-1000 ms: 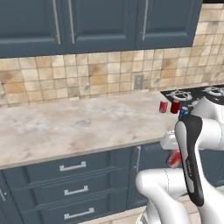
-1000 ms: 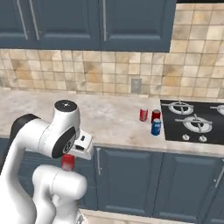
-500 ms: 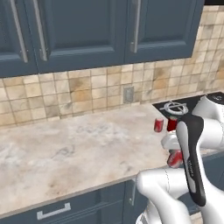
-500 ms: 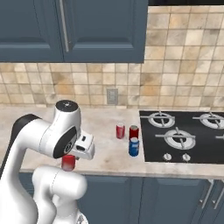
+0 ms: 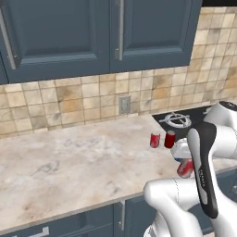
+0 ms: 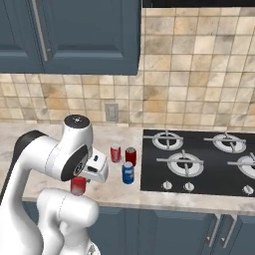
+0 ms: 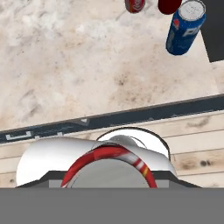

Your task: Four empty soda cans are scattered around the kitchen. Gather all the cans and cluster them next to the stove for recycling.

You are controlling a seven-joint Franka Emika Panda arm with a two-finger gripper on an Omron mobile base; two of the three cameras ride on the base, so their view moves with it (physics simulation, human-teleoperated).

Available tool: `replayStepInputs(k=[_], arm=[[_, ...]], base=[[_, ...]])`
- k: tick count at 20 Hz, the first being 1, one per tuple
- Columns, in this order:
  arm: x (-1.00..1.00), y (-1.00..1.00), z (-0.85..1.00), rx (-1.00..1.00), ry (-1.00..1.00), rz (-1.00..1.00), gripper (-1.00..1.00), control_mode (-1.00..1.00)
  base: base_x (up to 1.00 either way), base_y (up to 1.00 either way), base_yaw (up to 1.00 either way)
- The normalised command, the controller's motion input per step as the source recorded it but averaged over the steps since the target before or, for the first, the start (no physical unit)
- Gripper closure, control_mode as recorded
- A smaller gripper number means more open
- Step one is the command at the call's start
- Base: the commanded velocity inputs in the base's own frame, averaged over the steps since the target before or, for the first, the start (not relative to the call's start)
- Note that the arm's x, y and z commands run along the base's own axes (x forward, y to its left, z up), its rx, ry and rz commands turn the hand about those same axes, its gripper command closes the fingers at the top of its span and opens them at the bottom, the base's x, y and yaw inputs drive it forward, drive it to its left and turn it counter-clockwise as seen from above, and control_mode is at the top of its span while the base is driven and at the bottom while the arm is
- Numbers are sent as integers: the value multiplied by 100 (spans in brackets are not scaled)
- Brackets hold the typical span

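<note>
Even, bright, diffuse rendered light in all views; no single source evident. Soft, faint shadows beside the cans [image 6: 116, 153] on the bench [image 5: 69, 166]. Mild sheen on the white arm [image 6: 55, 154] and black stove [image 6: 199, 164] glass, no harsh glare. Textures coarse and slightly blurred, edges jagged. Hand view: near red can [image 7: 109, 168] rim soft, oversized.

held red can [image 7: 109, 164]: lower part hidden behind the grey gripper body in the hand view; in the left base view [image 5: 185, 168] half hidden behind the white arm
fingers: partly visible on both sides of the can, gripping it
black glass stove [image 5: 185, 121]: near side covered by the arm
two red cans at the tabletop's far side [image 7: 134, 5]: cropped by the top edge
</note>
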Motion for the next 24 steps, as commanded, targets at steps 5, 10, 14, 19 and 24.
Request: replayStepInputs(k=[5, 10, 14, 19, 24], arm=[[0, 0, 0, 0, 0, 0, 100, 100], [0, 0, 0, 0, 0, 0, 100, 100], [0, 0, 0, 0, 0, 0, 100, 100], [1, 0, 0, 0, 0, -1, 100, -100], [34, 22, 48, -13, 15, -8, 100, -100]], base=[[28, 0, -3], [0, 0, 0], [0, 0, 0], [0, 0, 0], [0, 0, 0]])
